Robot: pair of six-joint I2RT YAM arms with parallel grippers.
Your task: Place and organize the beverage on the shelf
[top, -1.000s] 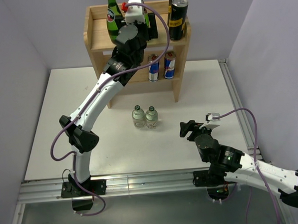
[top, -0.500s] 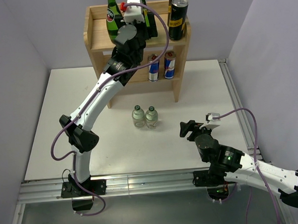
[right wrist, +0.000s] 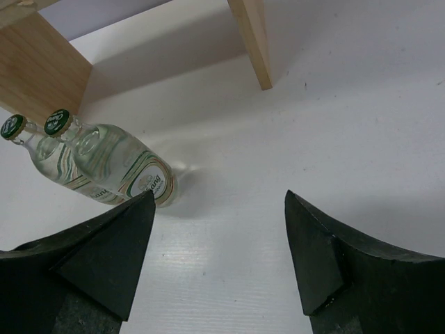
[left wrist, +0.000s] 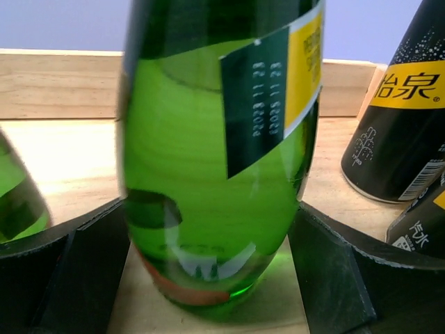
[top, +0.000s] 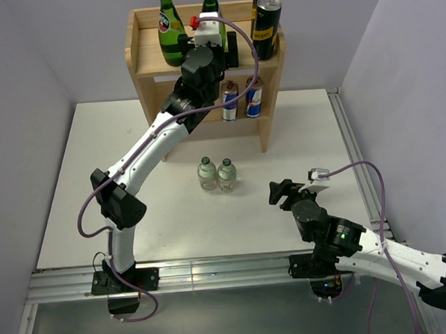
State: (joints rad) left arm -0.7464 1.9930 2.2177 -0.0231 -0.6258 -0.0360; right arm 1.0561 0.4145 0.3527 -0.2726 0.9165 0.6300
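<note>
Green bottle (left wrist: pixel 215 160) upright on shelf (top: pixel 145 74) top tier, top centre of overhead frame, black cans (left wrist: pixel 403 118) just right of it. Left gripper (left wrist: pixel 208 229) jaws straddle its base, hugging both sides, can't tell if actually pinching tbh. Right gripper (right wrist: pixel 219 202) jaws spread, nothing between, lower right over table (top: pixel 96 181), two clear bottles (top: pixel 217 174) nearby.

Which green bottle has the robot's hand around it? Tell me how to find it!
Look at the wooden shelf at the back of the table, up on its top tier. Two green bottles and two black cans stand there. It is the green bottle next to the cans, with the left gripper fingers on either side; the other green bottle stands alone further left.
</note>
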